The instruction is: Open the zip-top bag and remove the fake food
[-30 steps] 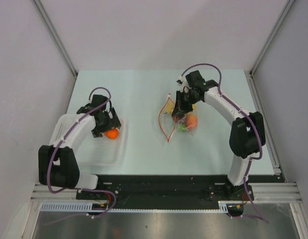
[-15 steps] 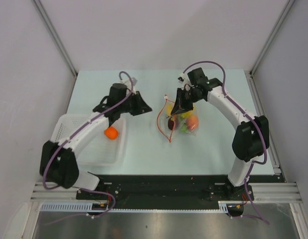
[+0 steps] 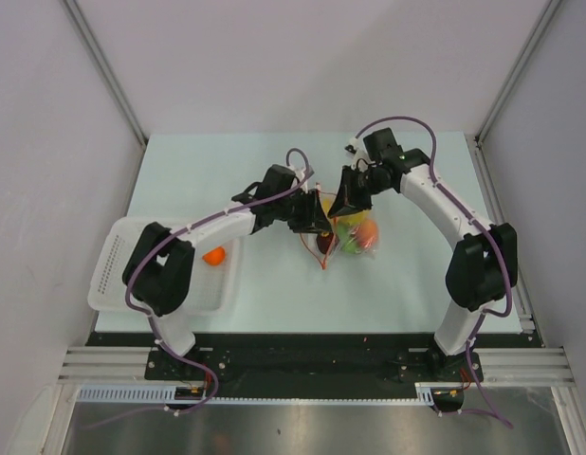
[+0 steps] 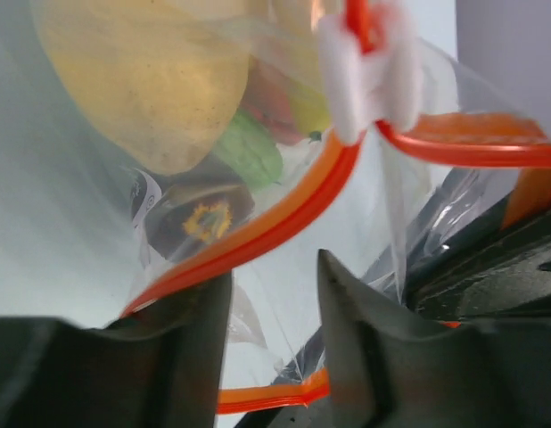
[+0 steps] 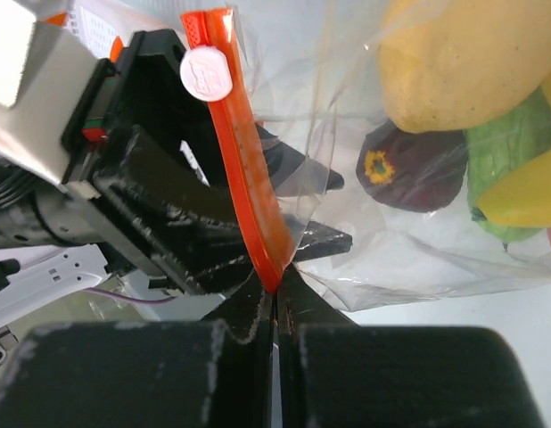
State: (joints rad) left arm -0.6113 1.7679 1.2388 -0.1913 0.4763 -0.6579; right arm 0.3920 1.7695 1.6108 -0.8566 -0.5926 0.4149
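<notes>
Right wrist view: the small clear zip-top bag [image 5: 382, 267] with its red-orange zip strip [image 5: 244, 152] holds the fake food: a yellow piece [image 5: 463, 62], a dark purple one [image 5: 416, 174] and a green one [image 5: 512, 147]. My right gripper [image 5: 275, 299] is pinched tight on that strip, below the white slider [image 5: 206, 73]. My left gripper [image 4: 271, 294] stands partly apart at the bag's mouth with film in the gap; I can't tell whether it grips. From above, the bag lies right of the middle of the pale green table [image 3: 227, 171], its mouth covered by both wrists. A white mesh basket [image 3: 132, 248] at the near left corner holds one orange fruit [image 3: 213, 255].
</notes>
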